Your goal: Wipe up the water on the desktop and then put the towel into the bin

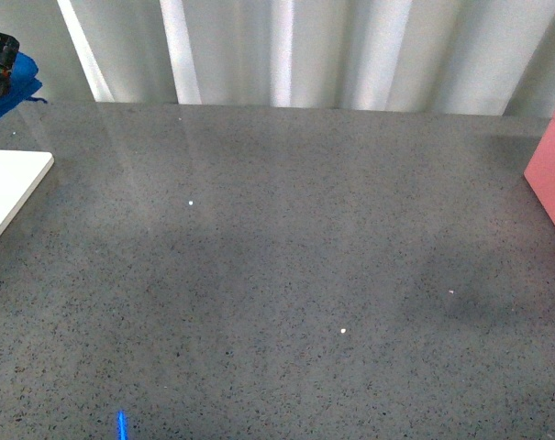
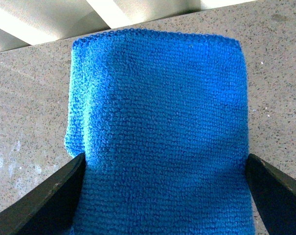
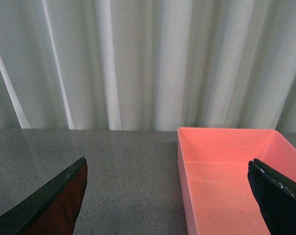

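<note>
Blue towel [image 2: 157, 142] sat between your left gripper's [image 2: 162, 196] two fingers [image 2: 45, 200], not yet gripped, on the desktop [image 2: 30, 103]. Your right gripper [image 3: 167, 196] stood wide open, holding nothing, near the bin [image 3: 226, 176].

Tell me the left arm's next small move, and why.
Probably close the fingers on the bright blue microfibre towel to grasp it. The left hand has the towel between its fingers at the speckled dark-grey desktop's far left, and no puddle shows.
</note>
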You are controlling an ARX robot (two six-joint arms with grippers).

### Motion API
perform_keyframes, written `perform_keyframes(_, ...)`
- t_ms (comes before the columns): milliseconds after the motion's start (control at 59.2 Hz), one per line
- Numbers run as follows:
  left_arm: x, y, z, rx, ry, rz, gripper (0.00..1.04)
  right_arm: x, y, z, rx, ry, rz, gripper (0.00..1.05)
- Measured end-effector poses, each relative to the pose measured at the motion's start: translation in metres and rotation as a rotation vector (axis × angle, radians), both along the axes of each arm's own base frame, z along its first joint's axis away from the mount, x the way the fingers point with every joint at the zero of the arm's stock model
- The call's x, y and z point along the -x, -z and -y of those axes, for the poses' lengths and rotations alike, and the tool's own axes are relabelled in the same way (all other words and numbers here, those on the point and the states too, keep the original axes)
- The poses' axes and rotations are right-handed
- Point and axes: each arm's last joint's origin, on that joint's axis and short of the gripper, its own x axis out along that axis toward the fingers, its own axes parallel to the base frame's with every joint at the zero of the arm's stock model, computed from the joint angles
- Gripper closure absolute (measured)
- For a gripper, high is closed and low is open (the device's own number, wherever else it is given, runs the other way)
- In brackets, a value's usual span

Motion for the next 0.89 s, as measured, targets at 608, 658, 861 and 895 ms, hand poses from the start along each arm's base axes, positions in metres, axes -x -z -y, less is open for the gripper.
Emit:
perform_keyframes(608, 0.009, -0.007, 0.001, 0.002, 0.028, 0.048, 0.96, 0.000, 0.000, 0.000, 0.000, 0.000, 0.000, 0.07)
perform_keyframes(658, 0.011, -0.010, 0.007, 0.021, 0.058, 0.072, 1.00, 0.000, 0.000, 0.000, 0.000, 0.000, 0.000, 0.07)
perform_keyframes(861, 0.018, -0.058, 0.026, 0.166, 0.126, 0.225, 1.00, 0.000, 0.000, 0.000, 0.000, 0.000, 0.000, 0.07)
perform_keyframes(895, 0.020, -0.069, 0.029, 0.179, 0.135, 0.257, 1.00, 0.000, 0.000, 0.000, 0.000, 0.000, 0.000, 0.07)
